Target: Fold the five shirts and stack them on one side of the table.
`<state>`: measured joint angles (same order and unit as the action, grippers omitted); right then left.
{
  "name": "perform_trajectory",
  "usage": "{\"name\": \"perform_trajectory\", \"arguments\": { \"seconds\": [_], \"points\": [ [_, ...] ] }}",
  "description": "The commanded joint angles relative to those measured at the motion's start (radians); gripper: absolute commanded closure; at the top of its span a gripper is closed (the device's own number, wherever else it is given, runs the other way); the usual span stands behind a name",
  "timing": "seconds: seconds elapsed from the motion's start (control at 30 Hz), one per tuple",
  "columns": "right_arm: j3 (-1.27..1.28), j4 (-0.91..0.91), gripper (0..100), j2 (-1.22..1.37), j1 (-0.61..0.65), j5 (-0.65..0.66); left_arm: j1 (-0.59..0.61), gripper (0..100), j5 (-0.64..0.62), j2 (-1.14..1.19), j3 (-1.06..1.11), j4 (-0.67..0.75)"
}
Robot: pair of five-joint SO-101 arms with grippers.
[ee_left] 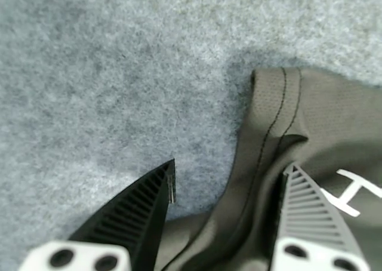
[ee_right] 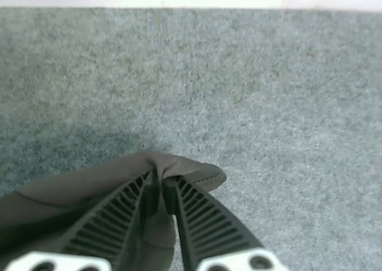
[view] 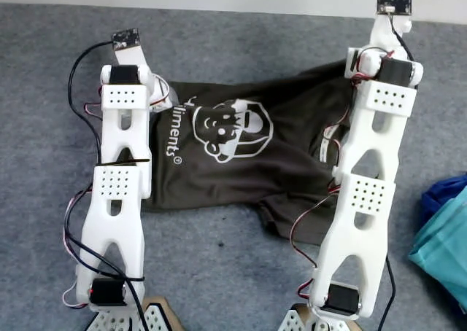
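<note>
While right pincer point(ee_right: 161, 178) clamps shirt point(view: 219, 184), left pincer point(ee_left: 233, 163) wide open over it

the desk point(view: 219, 273) has a grey, felt-like surface that meets a pale wall along its far edge. a dark shirt point(view: 241, 170) with a white print lies near the middle, mostly spread flat with the print up, its near part rumpled. well apart, at the right edge, a blue garment point(view: 441, 189) and a teal garment point(view: 445, 251) lie bunched, touching each other.
</note>
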<state>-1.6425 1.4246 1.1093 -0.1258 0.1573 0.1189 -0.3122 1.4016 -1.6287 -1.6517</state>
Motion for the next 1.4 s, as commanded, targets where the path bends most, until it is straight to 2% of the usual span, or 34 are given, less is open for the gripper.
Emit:
{"name": "perform_trajectory", "arguments": {
  "seconds": [0.0,0.1,0.17,0.47,0.63,0.83,1.07,1.13,1.23,1.37],
  "points": [
    [-0.122,-0.027,99.2,-0.01,0.005,0.014,-0.051,81,-0.003,-0.073,-0.036,0.005],
    [-0.124,-0.027,99.2,-0.005,0.005,0.014,-0.067,99,0.0,-0.104,-0.036,0.017],
    [-0.124,-0.027,99.2,-0.005,0.005,0.012,-0.071,97,0.0,-0.11,-0.036,0.026],
    [-0.124,-0.021,99.2,-0.005,0.019,0.012,-0.068,99,0.0,-0.12,-0.036,0.123],
    [-0.124,-0.019,99.2,-0.005,0.021,0.008,-0.058,99,-0.006,-0.196,-0.036,0.187],
    [-0.124,-0.019,99.2,-0.005,0.021,0.008,-0.051,99,-0.008,-0.303,-0.035,0.19],
    [-0.122,-0.019,99.2,-0.004,0.021,0.008,-0.05,99,-0.003,-0.228,-0.035,0.199],
    [-0.122,-0.019,99.2,-0.004,0.028,0.008,-0.054,99,-0.002,-0.186,-0.035,0.244],
    [-0.122,-0.016,99.2,-0.004,0.036,0.008,-0.051,96,-0.002,-0.108,-0.033,0.333],
    [-0.122,0.018,94.6,-0.004,0.053,0.006,-0.048,79,-0.006,-0.061,-0.033,0.307]
  ]
}}
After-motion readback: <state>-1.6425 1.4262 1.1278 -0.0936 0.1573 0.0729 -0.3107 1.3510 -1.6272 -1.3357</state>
